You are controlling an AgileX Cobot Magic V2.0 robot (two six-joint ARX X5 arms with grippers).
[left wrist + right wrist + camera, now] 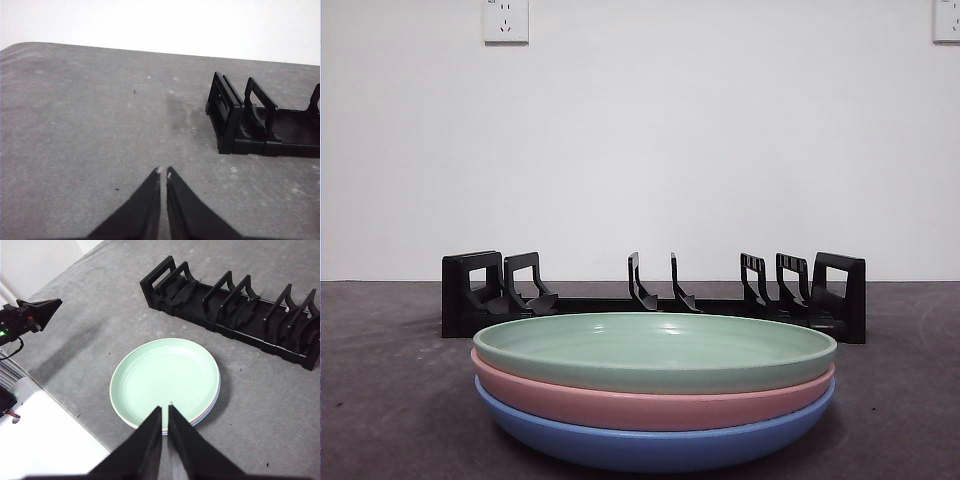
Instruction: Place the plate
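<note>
- Currently the green plate tops a stack on a pink plate and a blue plate, on the tabletop just before the black rack, which is empty.
- Right gripper waits high up to the right of the stack, jaws nearly closed, holding nothing.
- Left gripper waits over bare tabletop near the rack's end, jaws likewise nearly closed and empty.
- Advice: open the jaws, pinch only the green rim, and lift clear before tilting it into a slot.
</note>
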